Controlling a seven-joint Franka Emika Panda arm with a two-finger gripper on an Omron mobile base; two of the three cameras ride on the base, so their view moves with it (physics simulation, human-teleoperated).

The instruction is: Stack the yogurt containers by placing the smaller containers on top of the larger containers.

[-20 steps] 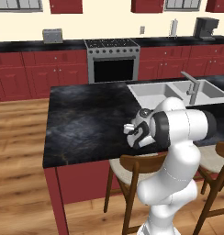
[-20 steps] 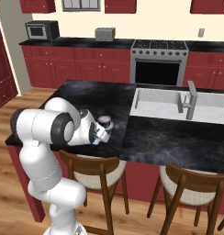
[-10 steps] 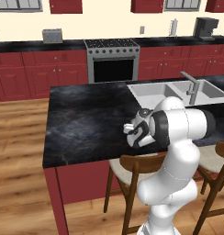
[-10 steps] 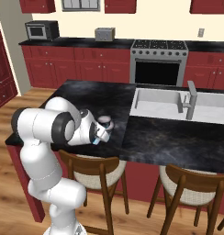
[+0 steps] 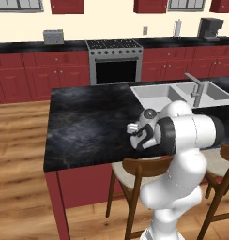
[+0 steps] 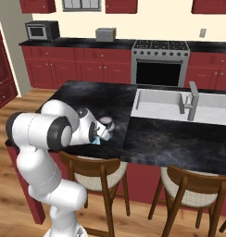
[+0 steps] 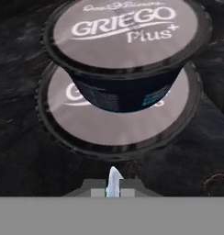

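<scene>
Narrower round cup (image 7: 125, 50): was seen stacked on the widest round cup (image 7: 114, 121), its pale lid marked "GRIEGO Plus" and its dark blue body resting on the lower lid, set toward that lid's far side in the hand view.
Widest round cup: was found standing on the black island counter (image 5: 88, 122), near the front edge and left of the sink (image 6: 172, 104); its pale lid (image 6: 106, 122) was glimpsed just beyond the hand in the right base view.
Tiny light-blue cup (image 7: 114, 182): was seen as a thin light-blue sliver between the finger tips at the bottom of the hand view; a light-blue patch (image 6: 95, 139) was seen at the hand in the right base view.
Gripper (image 5: 135, 136): was held low over the counter, just before the stack; it appeared clenched on the tiny light-blue cup.
Surroundings: two wooden stools (image 6: 94, 178) were placed at the counter's front; a stove (image 5: 114, 61) was set against the far wall.
</scene>
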